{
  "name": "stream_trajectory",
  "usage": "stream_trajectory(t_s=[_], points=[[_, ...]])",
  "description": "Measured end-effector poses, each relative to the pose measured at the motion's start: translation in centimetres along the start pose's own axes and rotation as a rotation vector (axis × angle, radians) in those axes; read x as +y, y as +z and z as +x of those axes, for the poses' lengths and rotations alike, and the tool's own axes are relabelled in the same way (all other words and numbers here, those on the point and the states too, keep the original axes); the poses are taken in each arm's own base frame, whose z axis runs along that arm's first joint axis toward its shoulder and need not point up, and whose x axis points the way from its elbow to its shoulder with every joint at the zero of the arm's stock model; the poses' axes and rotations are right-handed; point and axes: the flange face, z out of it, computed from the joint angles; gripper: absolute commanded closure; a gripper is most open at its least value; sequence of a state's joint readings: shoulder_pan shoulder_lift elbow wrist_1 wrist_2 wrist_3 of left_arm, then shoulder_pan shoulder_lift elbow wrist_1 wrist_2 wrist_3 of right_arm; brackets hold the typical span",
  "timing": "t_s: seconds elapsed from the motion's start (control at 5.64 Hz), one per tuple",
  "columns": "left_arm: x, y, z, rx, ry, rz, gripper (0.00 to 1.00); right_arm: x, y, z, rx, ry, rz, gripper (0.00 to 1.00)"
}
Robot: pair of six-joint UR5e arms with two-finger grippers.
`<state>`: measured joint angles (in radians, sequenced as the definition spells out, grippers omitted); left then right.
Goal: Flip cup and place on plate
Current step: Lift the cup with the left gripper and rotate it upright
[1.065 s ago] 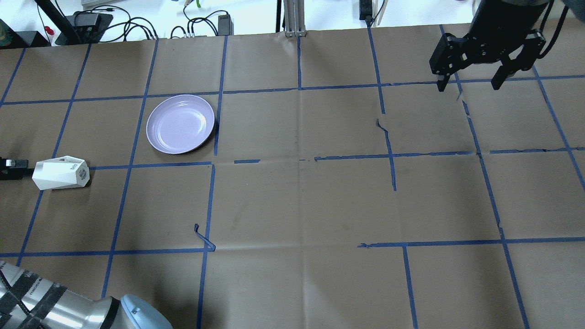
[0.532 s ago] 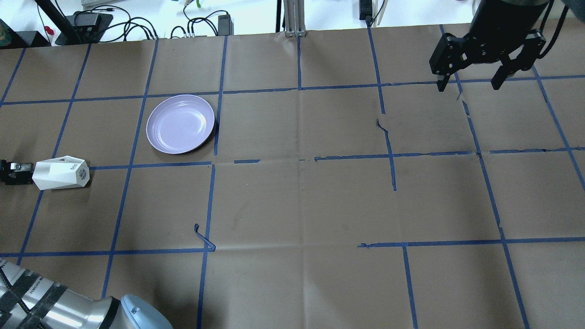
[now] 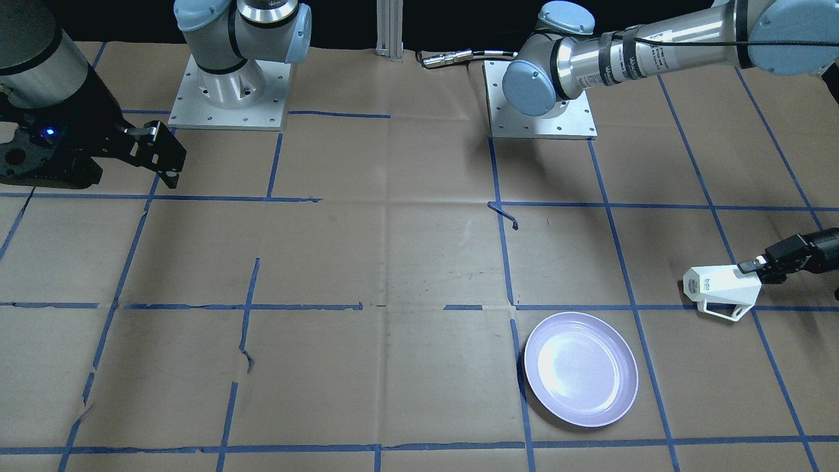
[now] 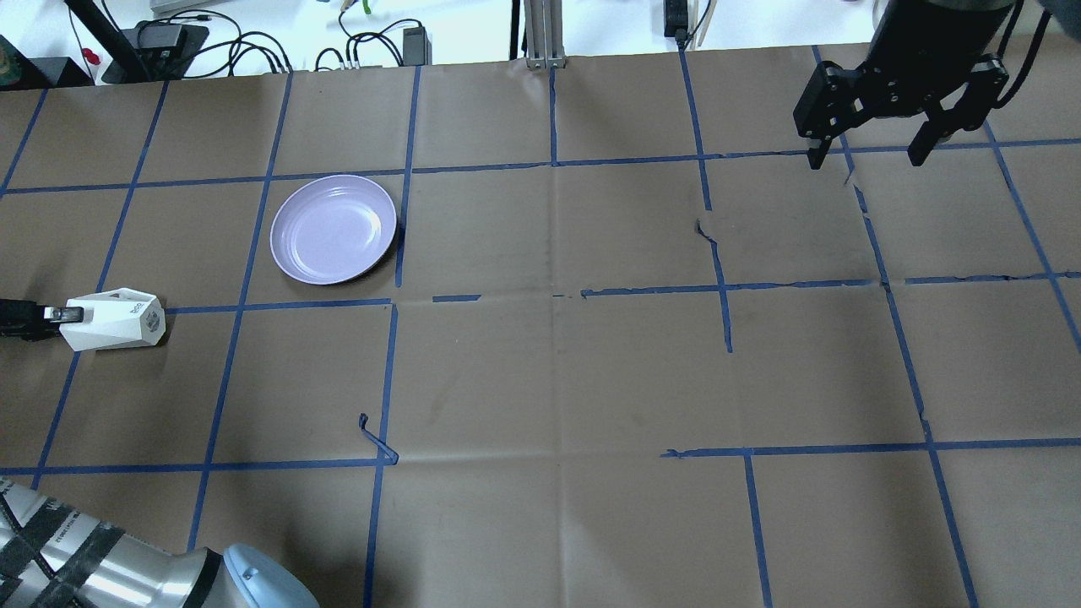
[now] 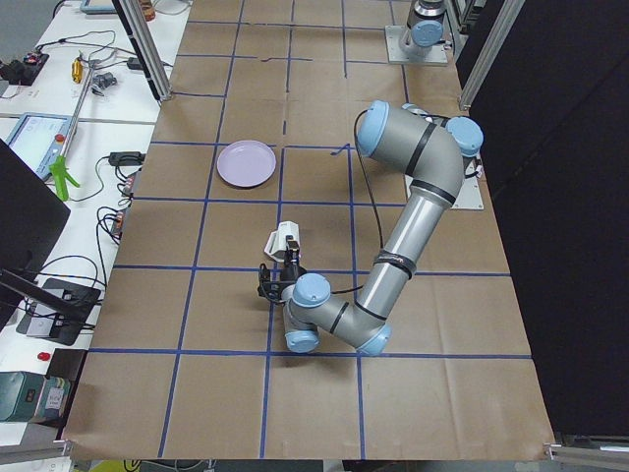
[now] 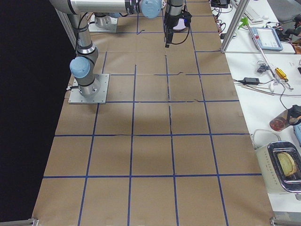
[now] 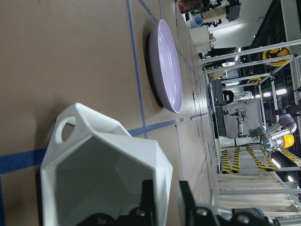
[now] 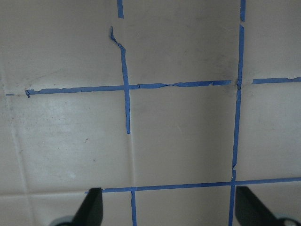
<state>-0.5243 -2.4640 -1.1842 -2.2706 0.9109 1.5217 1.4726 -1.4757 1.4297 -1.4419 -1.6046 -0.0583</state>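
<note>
Over at the robot's left end of the tabletop (image 4: 549, 380), the white faceted cup (image 4: 114, 319) lies on its side across a line of blue tape. Its open rim faces outward toward the tabletop's edge, its narrow base points in toward the middle, and its angular handle sticks out on the side away from the robot. The left hand (image 4: 63, 315) comes in low and level from that edge and is closing on the rim. In the left wrist view one dark finger (image 7: 148, 197) sits inside the mouth and the other just outside, with the thin wall between them. I cannot tell whether the cup's lower facet bears on the brown paper or hangs just above it.

The lavender plate (image 4: 334, 229) lies flat on the paper, farther from the robot than the cup and a little more toward the middle. It is near the cup but clearly apart from it, with a taped line running between them.

Across the tabletop, about midway between the near and far edges on the robot's right, the right hand (image 4: 866, 156) hangs above the surface and points down. Its two fingers are spread wide with nothing between them. Its own camera sees only brown paper and blue tape between the fingertips (image 8: 91, 207).
</note>
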Motion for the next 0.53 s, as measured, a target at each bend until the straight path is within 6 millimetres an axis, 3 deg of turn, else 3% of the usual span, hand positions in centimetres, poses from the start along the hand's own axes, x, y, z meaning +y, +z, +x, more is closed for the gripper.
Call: stream_trajectory(t_s=[0.18, 0.35, 0.53], points=[[-0.2, -0.1, 1.1, 0.016, -0.013, 0.024, 1.0, 0.0, 0.0, 0.0, 0.0, 0.0, 0.0, 0.0], [-0.5, -0.5, 3.7, 0.034, -0.034, 0.045, 1.0, 0.0, 0.0, 0.0, 0.0, 0.0, 0.0, 0.0], [-0.7, -1.1, 7.5, 0.039, -0.057, 0.057, 1.0, 0.0, 0.0, 0.0, 0.0, 0.0, 0.0, 0.0]])
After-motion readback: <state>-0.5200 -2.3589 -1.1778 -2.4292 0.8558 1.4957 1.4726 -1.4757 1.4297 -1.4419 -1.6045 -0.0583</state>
